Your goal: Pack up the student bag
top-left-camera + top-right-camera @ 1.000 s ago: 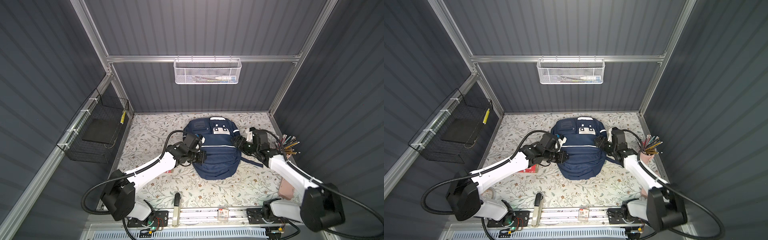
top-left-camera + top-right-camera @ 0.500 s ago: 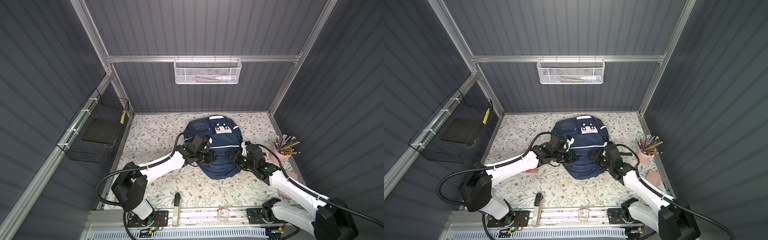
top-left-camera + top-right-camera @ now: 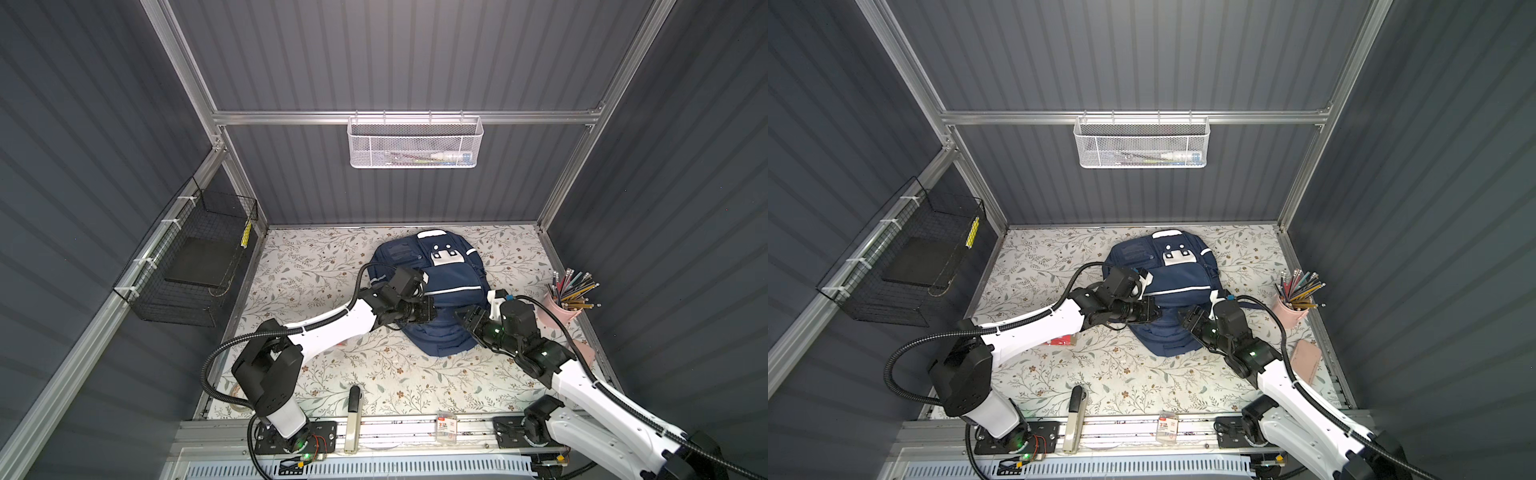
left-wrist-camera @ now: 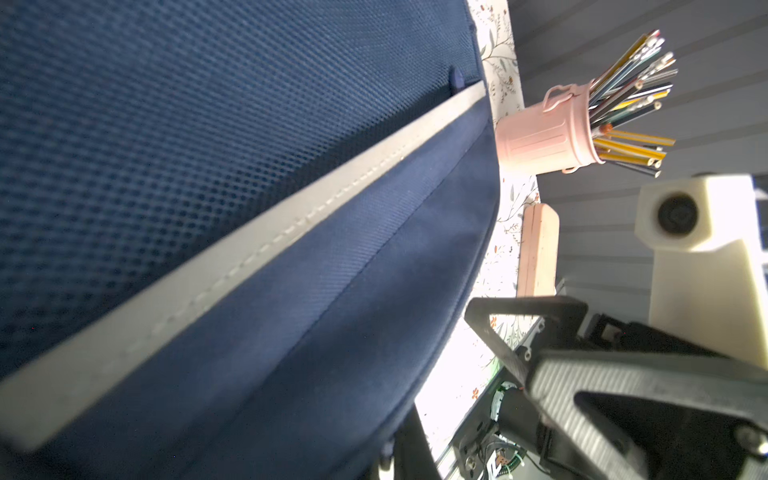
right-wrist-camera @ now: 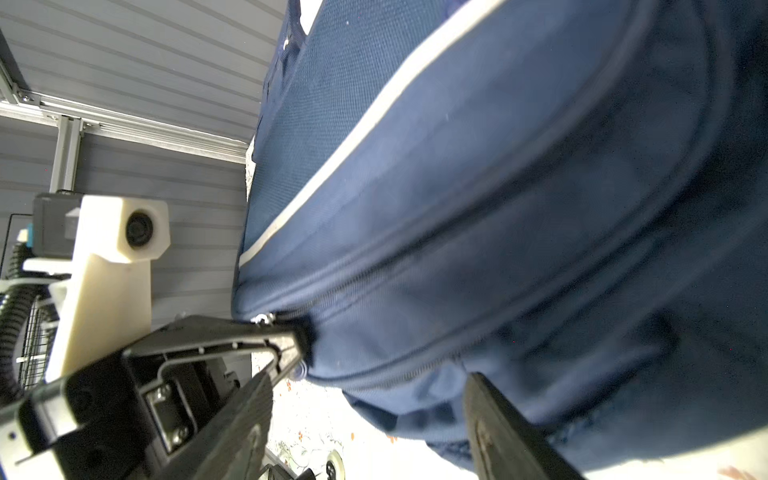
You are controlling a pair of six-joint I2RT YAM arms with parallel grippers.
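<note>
Student bag lies on the flowery table, zipped up. My left claw is pinched on its zip; my right claw is apart beside it. Nothing looks packed yet (pencils wait in their cup).

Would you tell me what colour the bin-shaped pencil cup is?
Pale pink; the bin-shaped plastic pencil cup shows best in the left wrist view.
</note>
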